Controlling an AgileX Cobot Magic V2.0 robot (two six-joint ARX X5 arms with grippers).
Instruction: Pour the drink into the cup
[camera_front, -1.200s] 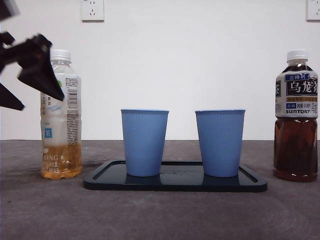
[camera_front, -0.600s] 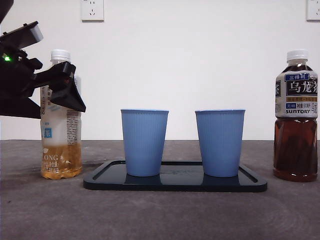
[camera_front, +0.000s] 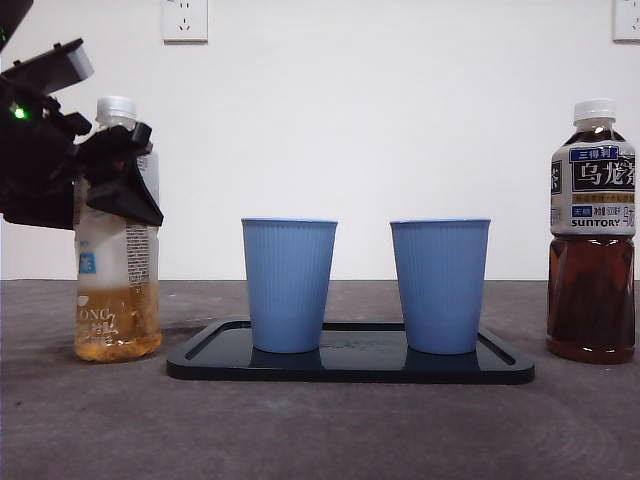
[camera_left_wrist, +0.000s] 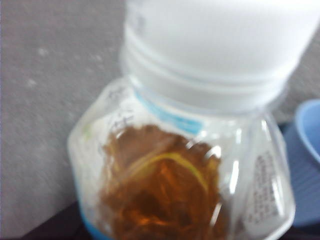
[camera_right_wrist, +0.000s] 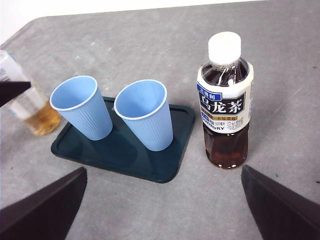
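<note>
**Left arm closes on the pale tea bottle**

Moving in from the side over the last second, the left arm now has its tool (camera_front: 128, 185) wrapped about the upper part of the pale bottle (camera_front: 115, 290), just under the white cap (camera_front: 116, 106). That bottle has shifted a little and leans slightly, so I judge the tool is gripping it, though its base looks to be on the table (camera_front: 320, 430). From the left wrist camera the bottle fills most of the picture, cap close and amber drink sloshing at the bottom.

On the dark tray (camera_front: 350, 368) the two blue cups, left one (camera_front: 289, 285) and right one (camera_front: 440, 285), stand upright, apart from each other and seemingly empty. The dark tea bottle (camera_front: 592, 235) stands untouched, well off to the far side of the tray.

The right tool (camera_right_wrist: 160, 200) waits high above the table with its jaws spread wide, holding nothing.

The cap is on the held bottle, so to my eye pouring cannot begin until it comes off.
</note>
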